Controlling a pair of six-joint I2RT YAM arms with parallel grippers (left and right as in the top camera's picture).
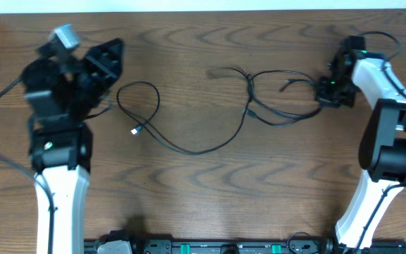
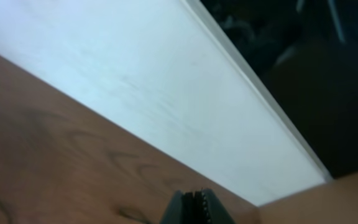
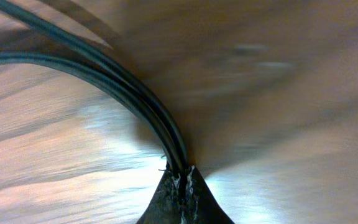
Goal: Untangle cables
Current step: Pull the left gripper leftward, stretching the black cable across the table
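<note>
Thin black cables (image 1: 251,90) lie tangled on the wooden table (image 1: 203,190), right of centre. One long strand (image 1: 196,150) sweeps left into a loop, ending in a small plug (image 1: 134,130). At the tangle's right end my right gripper (image 1: 324,90) is shut on the strands. In the right wrist view two or three black cables (image 3: 135,93) arc away up and left from between the closed fingertips (image 3: 182,177). My left gripper (image 1: 115,48) is at the back left, above the loop and apart from it. The left wrist view shows it (image 2: 199,198) shut with nothing between its fingers.
A white surface (image 2: 166,93) runs beyond the table's back edge, close ahead of the left gripper. A black equipment rail (image 1: 224,247) lines the front edge. The right arm's own thicker cable (image 1: 386,39) loops at the back right.
</note>
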